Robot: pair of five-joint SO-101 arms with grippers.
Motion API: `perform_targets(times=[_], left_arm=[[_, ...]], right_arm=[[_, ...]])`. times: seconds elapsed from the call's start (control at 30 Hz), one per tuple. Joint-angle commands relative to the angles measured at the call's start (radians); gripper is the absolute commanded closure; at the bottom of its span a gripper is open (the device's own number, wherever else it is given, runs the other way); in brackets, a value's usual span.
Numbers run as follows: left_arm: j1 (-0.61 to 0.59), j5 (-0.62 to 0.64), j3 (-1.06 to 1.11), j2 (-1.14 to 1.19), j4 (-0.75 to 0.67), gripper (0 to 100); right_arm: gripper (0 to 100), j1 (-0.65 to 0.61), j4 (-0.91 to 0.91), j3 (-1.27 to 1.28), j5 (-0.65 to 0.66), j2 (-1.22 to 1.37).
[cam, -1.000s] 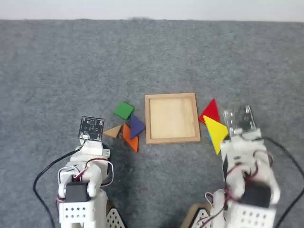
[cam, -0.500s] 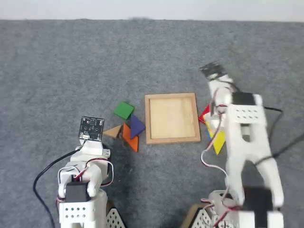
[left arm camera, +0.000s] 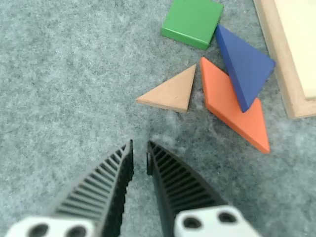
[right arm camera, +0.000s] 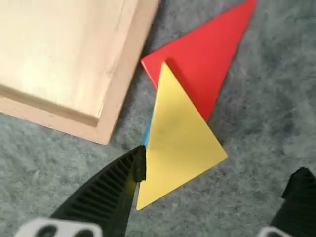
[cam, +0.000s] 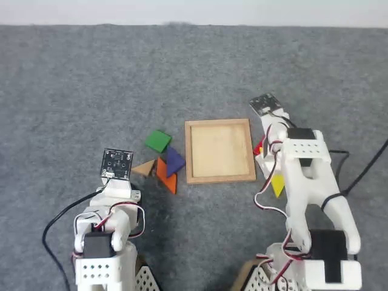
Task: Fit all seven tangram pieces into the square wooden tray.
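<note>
Right pincer (right arm camera: 217,175) is hanging wide open, straddling the yellow triangle (right arm camera: 180,143), which is lying partly over the red triangle (right arm camera: 207,59) just beside the empty wooden tray (right arm camera: 122,69) (presumably the first pick). Left pincer (left arm camera: 139,148) is resting all but closed, gripping nothing, near the tan triangle (left arm camera: 170,93).

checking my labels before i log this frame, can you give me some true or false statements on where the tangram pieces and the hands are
1. The wooden tray holds no pieces. True.
2. The yellow triangle lies on the red triangle. True.
3. The green square sits in the tray. False: it lies on the carpet outside it, beside the blue triangle.
4. The left hand grips the tan triangle. False: it holds nothing, and the triangle lies apart from it.
5. The right hand is open, one finger at the yellow triangle's edge. True.
</note>
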Motion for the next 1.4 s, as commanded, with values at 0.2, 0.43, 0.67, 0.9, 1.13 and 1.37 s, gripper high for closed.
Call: perform_targets(times=[0.2,0.43,0.67,0.9,1.13,1.37], left_arm=[[-0.008,-0.006,-0.012,-0.009,0.005,95],[-0.008,-0.006,-0.012,-0.009,0.005,95],[-0.008,-0.006,-0.012,-0.009,0.005,95],[-0.008,-0.006,-0.012,-0.009,0.005,95],[-0.008,-0.006,-0.012,-0.009,0.005,95],[-0.008,-0.006,-0.012,-0.009,0.005,95]], right_arm=[[57.1,0.019,-0.134,0.015,-0.014,0.11],[57.1,0.021,-0.094,-0.055,-0.021,0.22],[70.5,0.021,-0.088,-0.058,-0.023,0.217],[86.4,0.019,-0.09,-0.058,-0.023,0.217],[86.9,0.021,-0.087,-0.063,-0.029,0.214],[86.9,0.008,0.001,-0.106,-0.071,0.068]])
